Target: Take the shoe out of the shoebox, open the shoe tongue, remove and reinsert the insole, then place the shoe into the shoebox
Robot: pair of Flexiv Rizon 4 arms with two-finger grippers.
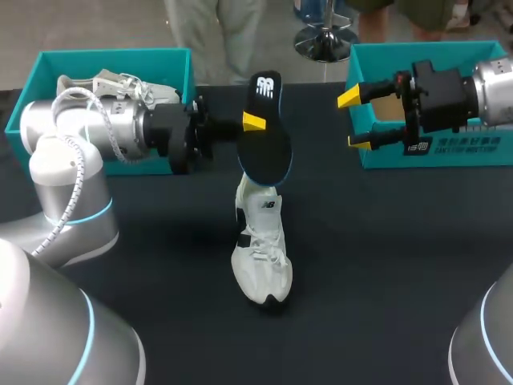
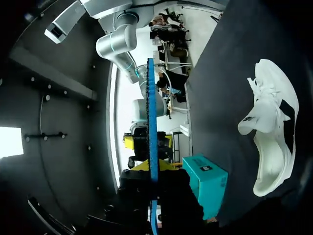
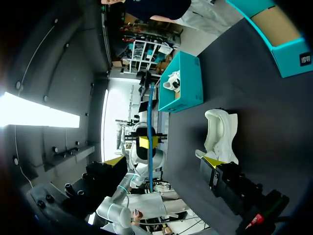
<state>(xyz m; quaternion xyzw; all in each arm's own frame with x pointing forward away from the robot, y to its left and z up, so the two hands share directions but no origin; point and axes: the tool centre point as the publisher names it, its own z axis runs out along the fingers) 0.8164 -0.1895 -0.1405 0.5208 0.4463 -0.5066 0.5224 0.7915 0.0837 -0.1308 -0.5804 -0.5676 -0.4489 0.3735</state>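
Note:
My left gripper (image 1: pixel 252 122) is shut on a dark insole (image 1: pixel 266 136) with a blue edge, holding it upright above the table's middle. In the left wrist view the insole (image 2: pixel 151 122) shows edge-on, clamped in the gripper (image 2: pixel 152 169). A white shoe (image 1: pixel 260 249) stands on the dark table below the insole, toe toward the front; it also shows in the wrist views (image 2: pixel 274 127) (image 3: pixel 221 132). My right gripper (image 1: pixel 353 120) hangs open to the right of the insole, apart from it. From the right wrist its fingers (image 3: pixel 164 161) face the insole (image 3: pixel 150 132) edge-on.
A teal shoebox (image 1: pixel 172 60) at the back left holds another white shoe (image 1: pixel 112 84). A second teal box (image 1: pixel 377 152) stands at the back right, behind my right gripper. The dark table (image 1: pixel 385 273) spreads around the standing shoe.

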